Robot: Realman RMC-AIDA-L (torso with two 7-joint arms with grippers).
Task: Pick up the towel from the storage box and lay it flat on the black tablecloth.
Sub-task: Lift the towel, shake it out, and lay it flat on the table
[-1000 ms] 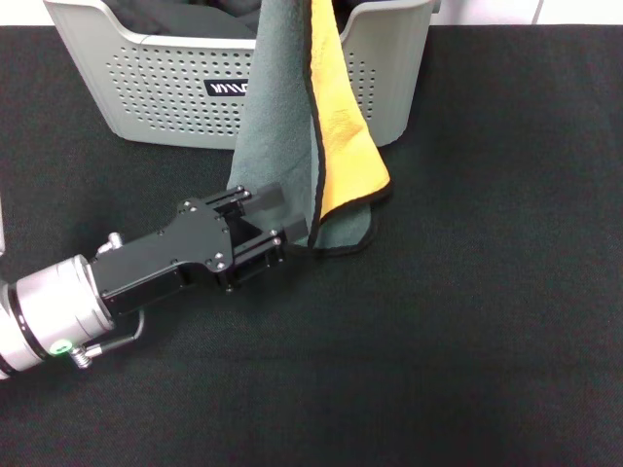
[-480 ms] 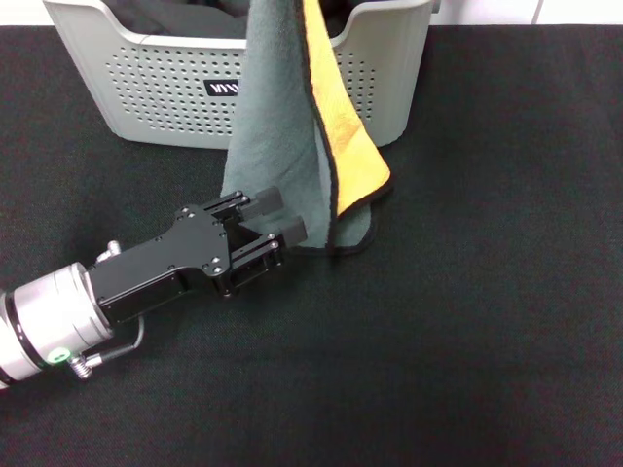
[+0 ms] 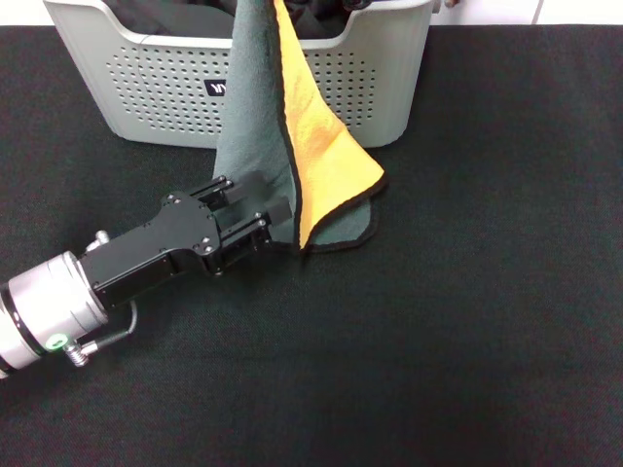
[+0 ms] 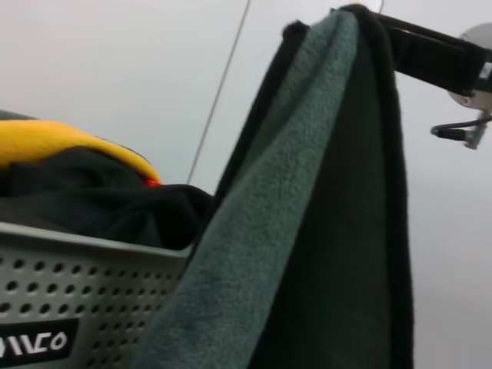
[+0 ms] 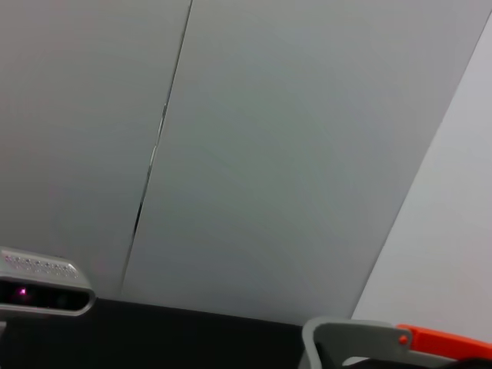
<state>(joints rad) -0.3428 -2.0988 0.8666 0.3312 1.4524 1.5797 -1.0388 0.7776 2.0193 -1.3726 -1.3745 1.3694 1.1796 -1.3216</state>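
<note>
The towel (image 3: pixel 292 146) hangs in front of the storage box (image 3: pixel 146 88), its lower edge resting on the black tablecloth (image 3: pixel 467 321); your head view shows both its grey and orange sides. Only the left wrist view shows its top corner pinched by the right gripper (image 4: pixel 361 15), closed on it. Your left gripper (image 3: pixel 268 216) reaches in low from the near left, its jaws apart at the towel's lower grey edge.

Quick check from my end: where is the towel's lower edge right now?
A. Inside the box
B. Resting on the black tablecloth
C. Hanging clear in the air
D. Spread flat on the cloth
B: the towel hangs upright, its lower edge touching the black tablecloth beside the left gripper.
</note>
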